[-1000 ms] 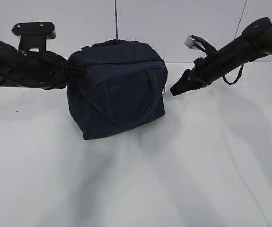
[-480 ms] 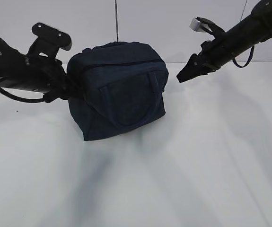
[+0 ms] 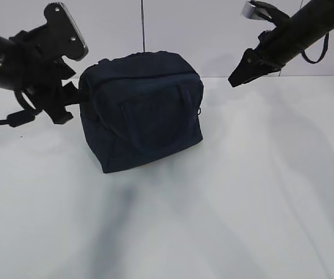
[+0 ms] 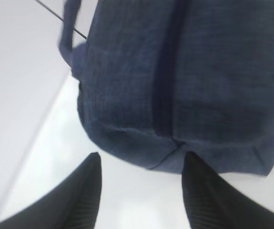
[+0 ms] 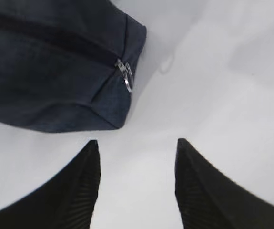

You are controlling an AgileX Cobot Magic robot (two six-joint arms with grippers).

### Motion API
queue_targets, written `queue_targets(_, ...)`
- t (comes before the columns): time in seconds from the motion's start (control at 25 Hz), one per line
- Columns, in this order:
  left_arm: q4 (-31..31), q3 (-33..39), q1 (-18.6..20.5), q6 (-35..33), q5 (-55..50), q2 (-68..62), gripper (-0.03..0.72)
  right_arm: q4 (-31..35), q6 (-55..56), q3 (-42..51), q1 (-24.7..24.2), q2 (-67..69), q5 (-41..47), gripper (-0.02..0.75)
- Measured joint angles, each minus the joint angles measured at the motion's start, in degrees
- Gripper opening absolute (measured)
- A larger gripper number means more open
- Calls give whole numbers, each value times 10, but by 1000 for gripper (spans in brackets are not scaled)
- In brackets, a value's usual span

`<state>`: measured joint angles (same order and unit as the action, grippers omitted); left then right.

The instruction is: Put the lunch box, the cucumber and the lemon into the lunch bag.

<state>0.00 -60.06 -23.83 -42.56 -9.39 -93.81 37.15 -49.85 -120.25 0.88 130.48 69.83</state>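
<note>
The dark navy lunch bag (image 3: 140,110) stands upright on the white table, its top zipper closed and a loop handle lying flat on its front. It fills the top of the left wrist view (image 4: 184,81) and the upper left of the right wrist view (image 5: 51,62), where the silver ring pull (image 5: 126,76) hangs at its corner. My left gripper (image 3: 68,99) is open and empty, just left of the bag (image 4: 141,160). My right gripper (image 3: 234,80) is open and empty, raised to the right of the bag (image 5: 137,143). The lunch box, cucumber and lemon are out of view.
The white table (image 3: 242,192) spreads in front of and beside the bag. A pale wall (image 3: 184,29) rises right behind it, with a thin dark vertical seam (image 3: 143,26) above the bag.
Both arms have risen and drawn back from the bag. The left gripper pulled away from the bag's left side. The right gripper moved up and to the right. The bag stayed upright.
</note>
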Motion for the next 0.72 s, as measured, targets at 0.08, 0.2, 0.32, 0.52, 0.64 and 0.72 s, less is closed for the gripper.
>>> queue_targets(0.08,47,0,0,0,-7,23,393,-26,1,0,0,-17,1,382)
queue_targets(0.2,101,0,0,0,-25,59,393,-77,9,0,0,-49,3,382)
queue_targets(0.32,152,0,0,0,-45,95,393,-123,21,0,0,-84,5,382)
queue_targets(0.52,248,0,0,0,-98,157,393,-169,45,0,0,-155,9,383)
queue_targets(0.64,268,0,0,-1,-116,198,393,-176,72,0,0,-198,13,383)
queue_targets(0.72,270,0,0,-1,-123,231,393,-178,87,0,0,-223,17,383)
